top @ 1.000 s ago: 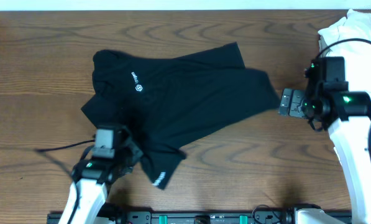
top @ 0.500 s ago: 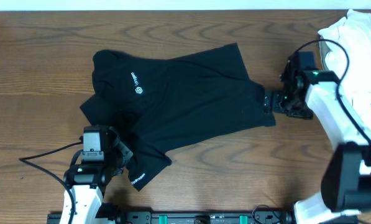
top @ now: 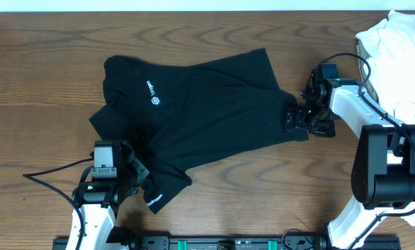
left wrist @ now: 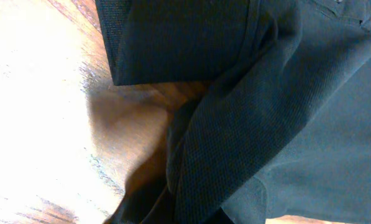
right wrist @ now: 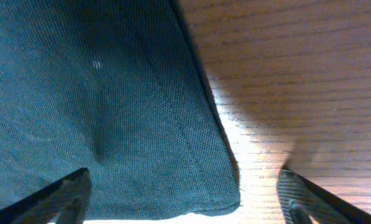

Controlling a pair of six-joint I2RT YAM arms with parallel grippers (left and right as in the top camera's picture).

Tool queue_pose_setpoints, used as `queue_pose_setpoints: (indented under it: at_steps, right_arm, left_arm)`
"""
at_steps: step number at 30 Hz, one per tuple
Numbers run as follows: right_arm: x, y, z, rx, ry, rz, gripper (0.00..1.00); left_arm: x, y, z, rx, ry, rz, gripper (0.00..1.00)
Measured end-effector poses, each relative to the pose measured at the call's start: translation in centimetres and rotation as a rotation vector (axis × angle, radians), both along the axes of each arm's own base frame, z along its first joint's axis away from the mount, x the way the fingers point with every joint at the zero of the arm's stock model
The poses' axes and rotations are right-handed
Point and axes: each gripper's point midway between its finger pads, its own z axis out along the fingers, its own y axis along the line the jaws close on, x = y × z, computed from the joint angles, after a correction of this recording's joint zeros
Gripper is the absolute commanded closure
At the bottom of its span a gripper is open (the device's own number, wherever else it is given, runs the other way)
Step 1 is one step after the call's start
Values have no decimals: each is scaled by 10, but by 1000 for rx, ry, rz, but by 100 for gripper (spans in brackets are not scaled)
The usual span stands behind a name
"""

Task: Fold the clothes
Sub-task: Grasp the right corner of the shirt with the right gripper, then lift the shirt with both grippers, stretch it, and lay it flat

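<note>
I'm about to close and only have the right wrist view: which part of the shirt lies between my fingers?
Observer: The right corner of the shirt, the end farthest from its white logo.
Operator: What is the left tool doing?
Observer: It is shut at the shirt's near-left flap. I cannot tell whether it pinches cloth.
Operator: Anything beside the right tool?
Observer: A pile of white clothes lies at the far right corner of the table, apart from the shirt.
</note>
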Motion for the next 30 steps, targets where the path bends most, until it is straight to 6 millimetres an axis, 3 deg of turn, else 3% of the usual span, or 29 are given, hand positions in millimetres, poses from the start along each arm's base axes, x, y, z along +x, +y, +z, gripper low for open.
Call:
queue_pose_setpoints:
  at_steps: [10, 14, 15, 17, 27, 30]
  right_arm:
    - [1, 4, -3, 22, 6, 9, 63]
    - [0, 6, -3, 34, 14, 5, 72]
    - [-1, 6, -3, 36, 18, 5, 77]
    - [-3, 7, -4, 39, 24, 10, 97]
    - [-15, 6, -1, 37, 69, 2, 99]
    - [-17, -1, 14, 28, 55, -14, 99]
  left_arm:
    - [-1, 0, 0, 0, 2, 0, 94]
    - [-1, 0, 0, 0, 3, 0, 94]
    - [-1, 0, 0, 0, 3, 0, 93]
    - [-1, 0, 0, 0, 4, 0, 94]
    - [-3, -5, 1, -8, 6, -49, 94]
    - [3, -10, 18, -20, -16, -103, 94]
